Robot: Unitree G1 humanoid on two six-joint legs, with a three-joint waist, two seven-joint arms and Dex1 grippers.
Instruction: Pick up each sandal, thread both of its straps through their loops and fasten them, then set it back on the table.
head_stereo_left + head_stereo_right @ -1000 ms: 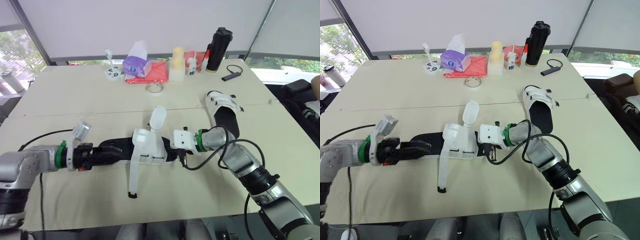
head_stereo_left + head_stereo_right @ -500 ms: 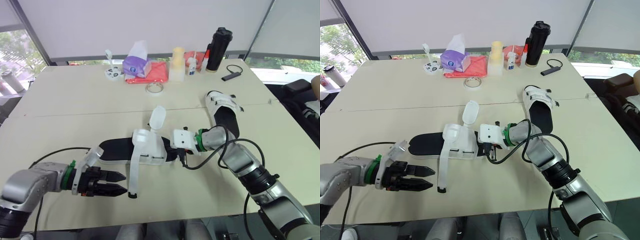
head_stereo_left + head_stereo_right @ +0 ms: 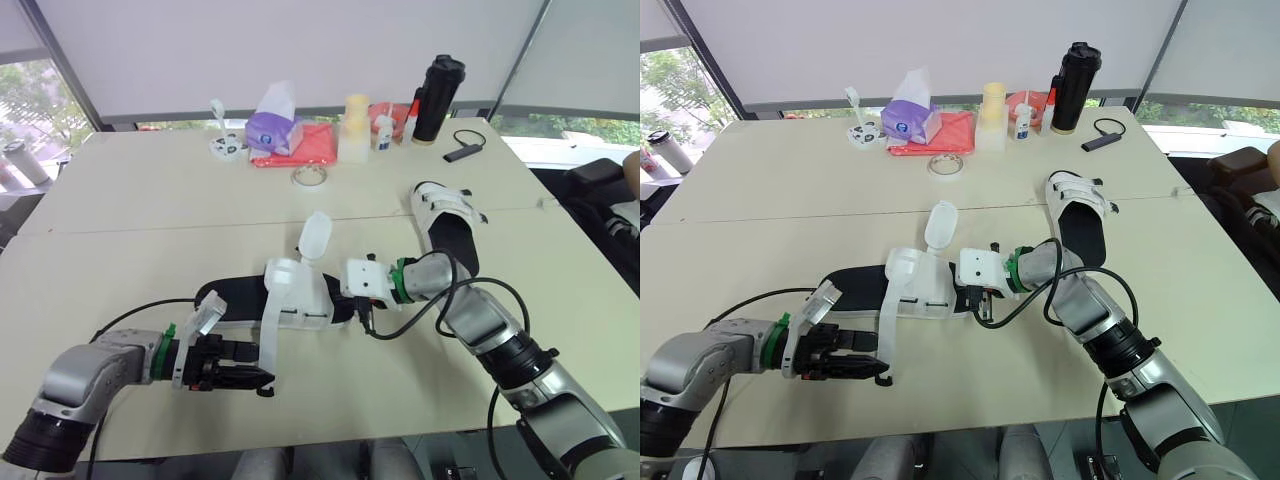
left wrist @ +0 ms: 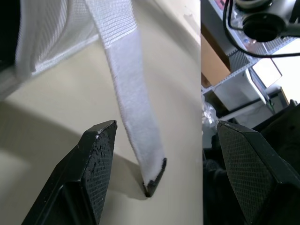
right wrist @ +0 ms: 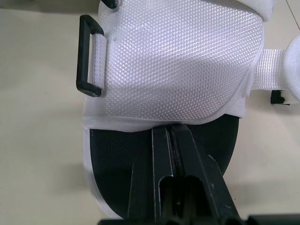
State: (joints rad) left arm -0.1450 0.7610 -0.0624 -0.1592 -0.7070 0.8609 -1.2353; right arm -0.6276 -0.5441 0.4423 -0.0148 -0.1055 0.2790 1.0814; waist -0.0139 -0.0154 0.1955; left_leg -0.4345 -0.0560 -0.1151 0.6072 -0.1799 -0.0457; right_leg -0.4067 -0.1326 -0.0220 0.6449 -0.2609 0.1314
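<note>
The sandal (image 3: 300, 300) lies on the desk (image 3: 150, 220), one end gripped by the closed right jaws; its loose strap (image 4: 133, 103) is flanked by the open left jaws. A second sandal (image 3: 447, 225) lies nearby.

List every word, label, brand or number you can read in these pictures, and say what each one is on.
No text here can be read as words.
Purple tissue pack: print on its face, too small to read.
Small white bottle: a label, too small to read.
Near sandal and far sandal: no lettering visible.
</note>
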